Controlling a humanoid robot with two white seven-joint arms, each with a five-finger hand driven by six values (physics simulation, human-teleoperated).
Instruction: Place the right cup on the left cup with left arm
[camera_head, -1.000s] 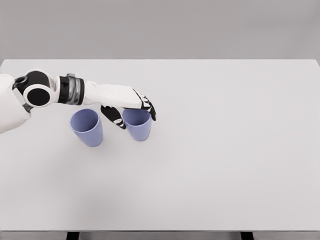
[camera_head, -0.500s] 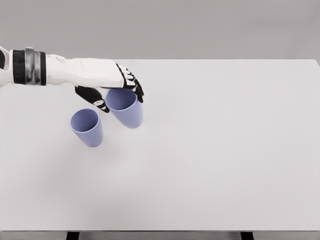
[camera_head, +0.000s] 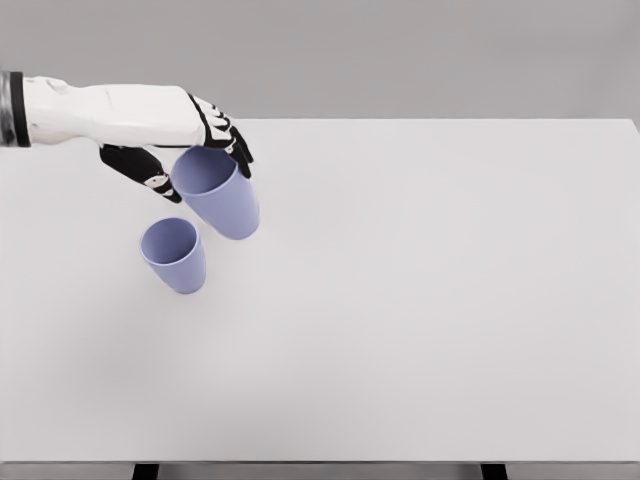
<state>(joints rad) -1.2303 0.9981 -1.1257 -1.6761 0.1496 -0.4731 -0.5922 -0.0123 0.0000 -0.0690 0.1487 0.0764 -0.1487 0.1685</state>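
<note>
**Lifted cup held over the standing cup**

The white tabletop (camera_head: 420, 320) fills most of the frame, from the grey band of wall at the top down to the bottom edge, where two dark legs show beneath its front rim.

The left arm (camera_head: 100, 112) comes in from the upper left of the frame, white with a dark and grey cuff at the very edge. Its left hand (camera_head: 185, 135) sits at the upper left, black fingers (camera_head: 232, 148) curled over the far rim of a cup and the thumb pressed against the near side, so the hand is gripping that cup by its mouth.

The held cup (camera_head: 218, 195), lavender-blue, hangs under the hand in the upper left, clear of the tabletop. It is tilted, its open mouth turned toward the upper left and its base pointing to the lower right. Nothing is seen inside it.

The second cup (camera_head: 175, 256), the same colour and looking smaller, stands on the tabletop just below and to the left of the held one. Its mouth faces up and its interior looks bare. The two cups are near each other but not touching.
</note>
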